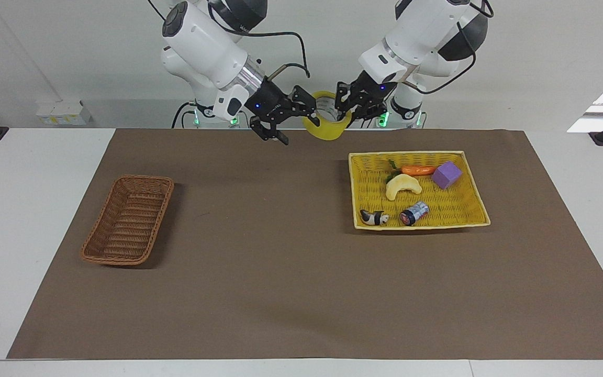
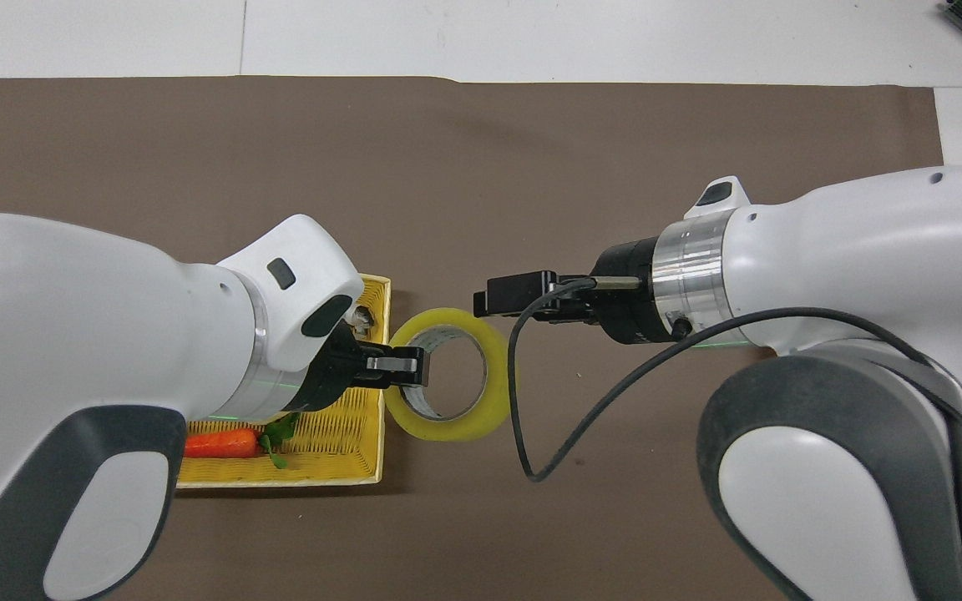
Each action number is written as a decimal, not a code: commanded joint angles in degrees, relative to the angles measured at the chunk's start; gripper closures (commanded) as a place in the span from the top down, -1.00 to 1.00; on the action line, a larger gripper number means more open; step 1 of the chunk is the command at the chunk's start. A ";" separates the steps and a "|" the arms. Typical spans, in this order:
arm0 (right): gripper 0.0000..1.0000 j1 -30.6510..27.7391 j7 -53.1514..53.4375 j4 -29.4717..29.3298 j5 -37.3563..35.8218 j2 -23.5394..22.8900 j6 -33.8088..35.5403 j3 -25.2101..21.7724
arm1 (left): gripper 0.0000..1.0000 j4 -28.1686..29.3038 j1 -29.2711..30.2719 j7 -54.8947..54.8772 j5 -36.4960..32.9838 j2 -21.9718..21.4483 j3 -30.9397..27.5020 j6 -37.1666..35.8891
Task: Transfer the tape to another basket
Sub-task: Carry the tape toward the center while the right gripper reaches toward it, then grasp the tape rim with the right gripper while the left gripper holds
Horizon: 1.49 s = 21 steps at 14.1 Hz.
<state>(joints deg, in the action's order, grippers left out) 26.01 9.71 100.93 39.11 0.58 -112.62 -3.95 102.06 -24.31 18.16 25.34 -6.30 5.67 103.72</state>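
The tape [image 1: 327, 132], a wide yellow roll with a pale core, hangs in the air over the middle of the mat. My left gripper [image 1: 346, 107] is shut on its rim. From overhead the tape [image 2: 489, 401] sits just off the yellow tray's right side, with the left gripper [image 2: 414, 371] pinching its wall. My right gripper [image 1: 299, 127] is open and level with the roll, on the side toward the right arm; I cannot tell whether it touches. The brown wicker basket [image 1: 129, 220] lies empty at the right arm's end, hidden by the right arm in the overhead view.
A flat yellow tray [image 1: 355, 183] at the left arm's end holds a carrot [image 1: 417, 170], a purple block [image 1: 446, 174], a pale crescent toy [image 1: 402, 186], a panda figure [image 1: 375, 217] and a small can [image 1: 414, 213]. A brown mat [image 1: 280, 272] covers the table.
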 commanded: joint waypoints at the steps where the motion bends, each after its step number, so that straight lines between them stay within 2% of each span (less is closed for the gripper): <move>1: 1.00 0.09 -2.42 1.64 1.76 1.89 2.76 0.70 | -1.00 0.24 -0.57 0.74 0.76 -0.55 -0.66 2.01; 8: 1.00 -0.70 -5.84 0.23 1.85 1.27 3.46 0.43 | -1.00 1.03 -2.06 -1.82 -4.60 -0.46 -0.57 1.49; 15: 1.00 0.01 -7.60 4.97 0.88 4.17 3.46 0.70 | -1.00 1.12 -3.03 4.16 -3.03 0.24 -0.13 10.53; 16: 0.90 0.01 -7.95 4.98 0.62 4.26 3.37 0.70 | -1.00 1.03 -3.03 4.25 -1.54 0.33 -0.22 10.97; 17: -0.22 -0.34 -7.26 4.80 0.62 4.08 3.46 0.70 | -1.00 0.94 -3.03 4.25 -1.27 0.33 -0.22 10.89; 18: -0.92 -0.52 -6.38 4.63 0.62 4.00 3.55 0.70 | -1.00 0.94 -3.03 4.25 -1.26 0.33 -0.22 10.54; 19: -1.00 -0.52 -4.46 4.54 0.70 3.91 3.55 0.70 | -1.00 0.86 -3.11 4.69 -1.26 0.24 -0.22 10.45; 21: -1.00 -0.70 -1.81 4.10 0.53 3.64 4.60 0.52 | -1.00 0.24 -3.12 7.05 -1.17 0.24 -0.13 10.80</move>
<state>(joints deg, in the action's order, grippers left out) 26.12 6.37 103.86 39.28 3.46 -109.20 -3.33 102.50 -26.49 22.92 23.10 -5.05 6.31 113.12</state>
